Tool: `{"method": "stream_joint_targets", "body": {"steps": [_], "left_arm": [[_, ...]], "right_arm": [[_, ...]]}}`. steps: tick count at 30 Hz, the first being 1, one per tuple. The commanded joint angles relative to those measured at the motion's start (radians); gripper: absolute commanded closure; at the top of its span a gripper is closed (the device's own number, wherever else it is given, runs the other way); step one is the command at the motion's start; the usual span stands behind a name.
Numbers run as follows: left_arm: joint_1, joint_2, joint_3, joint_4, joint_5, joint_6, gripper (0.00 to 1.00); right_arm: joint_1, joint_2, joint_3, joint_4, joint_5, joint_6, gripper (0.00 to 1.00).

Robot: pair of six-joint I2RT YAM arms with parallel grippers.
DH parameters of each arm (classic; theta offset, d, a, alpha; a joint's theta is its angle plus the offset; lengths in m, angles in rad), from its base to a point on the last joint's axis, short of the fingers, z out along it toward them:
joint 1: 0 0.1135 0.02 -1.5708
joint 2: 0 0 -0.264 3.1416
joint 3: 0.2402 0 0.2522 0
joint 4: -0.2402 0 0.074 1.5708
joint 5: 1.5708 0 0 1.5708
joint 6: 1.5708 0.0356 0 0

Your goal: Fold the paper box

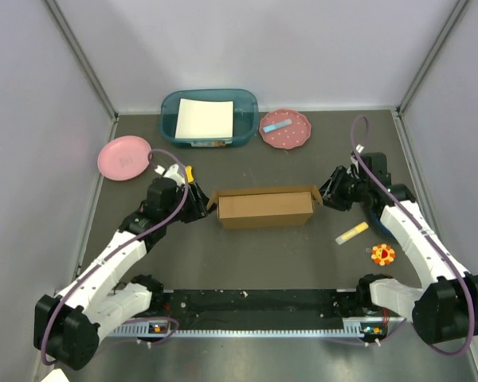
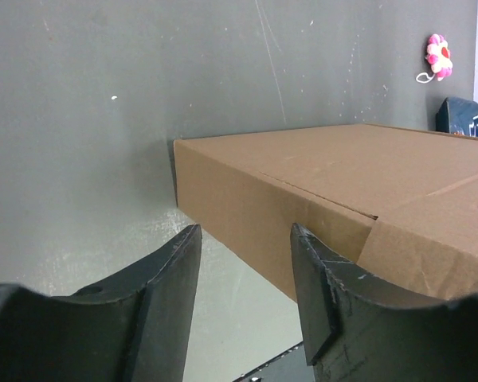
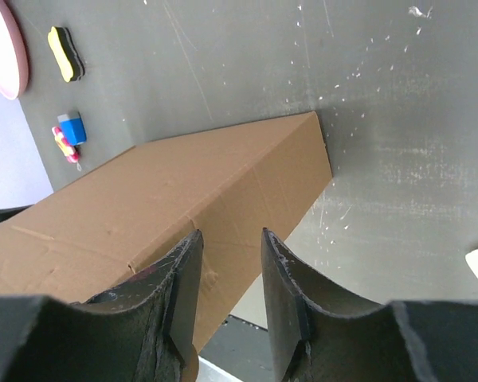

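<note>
Squarely between left end effector (image 2: 245, 232) and right end effector (image 3: 231, 235), the paper box (image 1: 264, 208)

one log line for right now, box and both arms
box: closed up, lying flat | left fingers: open, at box's left end, empty | right fingers: open, at box's right end, empty

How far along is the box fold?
Done: the box is formed, with its walls up and its lid down flat.
In hand: the left gripper and right gripper sit at its two ends, jaws open, gripping nothing.
Left: the end flaps seem to jut out slightly in the top view, so tucking them in probably remains.
</note>
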Motion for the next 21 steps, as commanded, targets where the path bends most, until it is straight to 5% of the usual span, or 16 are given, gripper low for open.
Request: {"method": "stream_joint_targets", "body": {"steps": [1, 10, 21], "left_arm": [[-0.007, -0.007, 0.053, -0.011, -0.037, 0.02, 0.45], [-0.002, 0.032, 0.075, -0.017, -0.069, 0.021, 0.42], [0.108, 0.058, 0.159, -0.112, -0.269, -0.017, 0.36]], "right_arm": [[-0.026, 0.013, 0.074, -0.01, -0.016, -0.049, 0.63], [-0.036, 0.049, 0.082, -0.01, 0.004, -0.063, 0.61], [-0.207, 0.04, 0.145, -0.038, 0.022, -0.059, 0.6]]}}
